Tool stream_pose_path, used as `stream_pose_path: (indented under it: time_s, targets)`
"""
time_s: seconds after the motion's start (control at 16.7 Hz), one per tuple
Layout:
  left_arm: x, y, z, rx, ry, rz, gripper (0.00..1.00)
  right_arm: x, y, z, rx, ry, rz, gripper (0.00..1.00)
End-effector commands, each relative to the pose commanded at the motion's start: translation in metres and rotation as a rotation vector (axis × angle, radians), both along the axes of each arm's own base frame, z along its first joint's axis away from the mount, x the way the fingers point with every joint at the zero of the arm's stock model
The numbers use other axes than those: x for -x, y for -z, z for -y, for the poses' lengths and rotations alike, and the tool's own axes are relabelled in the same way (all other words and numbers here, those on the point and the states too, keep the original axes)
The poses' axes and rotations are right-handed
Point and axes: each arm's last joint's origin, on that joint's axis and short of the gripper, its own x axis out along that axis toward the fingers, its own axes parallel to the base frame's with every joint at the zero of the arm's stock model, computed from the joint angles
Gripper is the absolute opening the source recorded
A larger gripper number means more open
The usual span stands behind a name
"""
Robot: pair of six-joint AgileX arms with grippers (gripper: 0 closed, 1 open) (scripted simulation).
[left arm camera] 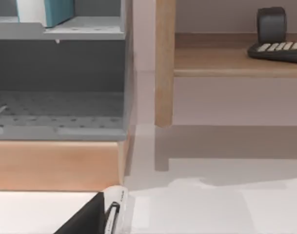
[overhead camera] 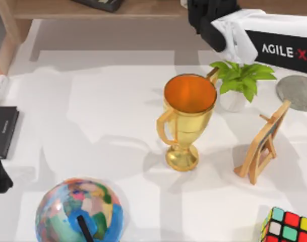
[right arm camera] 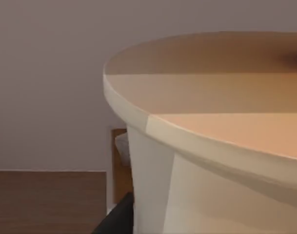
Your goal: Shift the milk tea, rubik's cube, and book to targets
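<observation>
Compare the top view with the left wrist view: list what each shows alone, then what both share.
Top view alone: the gold trophy, potted plant, wooden easel, globe, rubik's cube, grey disc and the right arm at the back right.

Left wrist view alone: a grey shelf unit holding the light-blue book, and a keyboard on a wooden shelf.

Shared: the white table.
</observation>
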Motion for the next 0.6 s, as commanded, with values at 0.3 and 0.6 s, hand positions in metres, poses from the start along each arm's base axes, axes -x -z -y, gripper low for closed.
stream_pose_path:
  time_s: [0.3, 0.6]
  targets:
    - [0.0, 0.0, 0.0, 0.0, 0.0, 0.0, 1.0, 0.001, -0.001, -0.001, -0.003, -0.004, 0.002, 0.0]
    - [0.0, 0.0, 0.0, 0.0, 0.0, 0.0, 1.0, 0.028, -0.015, -0.005, -0.015, -0.007, 0.023, 0.0]
